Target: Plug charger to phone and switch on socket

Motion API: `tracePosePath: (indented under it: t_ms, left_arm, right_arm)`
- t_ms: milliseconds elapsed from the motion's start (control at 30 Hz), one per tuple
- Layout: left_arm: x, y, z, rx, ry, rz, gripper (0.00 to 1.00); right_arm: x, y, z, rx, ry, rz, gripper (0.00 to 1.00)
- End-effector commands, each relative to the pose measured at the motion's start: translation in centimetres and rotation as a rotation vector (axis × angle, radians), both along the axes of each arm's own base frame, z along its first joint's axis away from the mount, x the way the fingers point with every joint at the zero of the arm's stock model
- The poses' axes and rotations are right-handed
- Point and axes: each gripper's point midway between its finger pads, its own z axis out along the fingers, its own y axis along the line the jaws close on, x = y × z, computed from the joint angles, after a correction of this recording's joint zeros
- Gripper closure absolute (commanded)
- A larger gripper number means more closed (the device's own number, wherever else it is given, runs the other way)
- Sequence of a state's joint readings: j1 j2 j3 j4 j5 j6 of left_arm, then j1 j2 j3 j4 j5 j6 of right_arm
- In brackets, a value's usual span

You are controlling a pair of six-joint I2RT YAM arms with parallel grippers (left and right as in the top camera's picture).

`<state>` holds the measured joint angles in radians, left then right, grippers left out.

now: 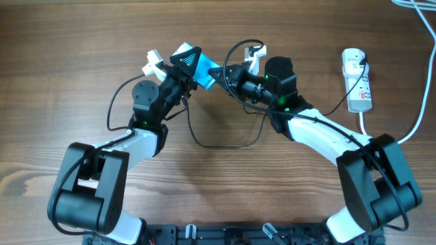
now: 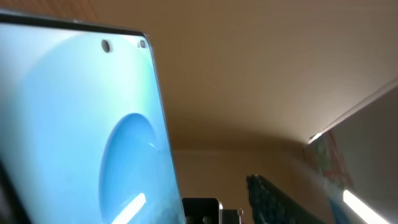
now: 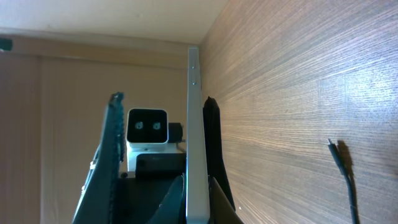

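The phone, its screen bright cyan, is held flat above the table between both arms. My right gripper is shut on its thin edge, seen edge-on in the right wrist view. My left gripper is open around the phone. One of its fingers rests against the phone's back and the other stands apart. The screen fills the left part of the left wrist view. The charger's black cable loops on the table, its free end lying loose. The socket lies at the far right.
The socket's thick white cord runs along the right edge of the table. A second black cable loop arches above the right wrist. The wooden table extends to the left of the arms.
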<state>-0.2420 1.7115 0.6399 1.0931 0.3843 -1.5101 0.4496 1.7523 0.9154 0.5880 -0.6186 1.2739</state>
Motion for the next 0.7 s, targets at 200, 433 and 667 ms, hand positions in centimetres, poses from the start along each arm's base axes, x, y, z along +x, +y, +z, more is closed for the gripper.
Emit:
tracePosePath:
  t_ms: [200,433,667]
  left_arm:
    - [0.2,-0.2,1.9,-0.034,-0.041,-0.006,0.80]
    - [0.2,-0.2,1.9,-0.034,-0.040,-0.006,0.96]
    - [0.3,-0.1,0.6,-0.020,0.011,-0.013,0.96]
  right_arm:
    - [-0.7,0.5,-0.7,-0.036,-0.029,0.054,0.96]
    - [-0.8,0.6,-0.6,-0.032,-0.024,0.064,0.60]
    - [-0.3,-1.4,-0.1,-0.019,-0.049,0.095,0.04]
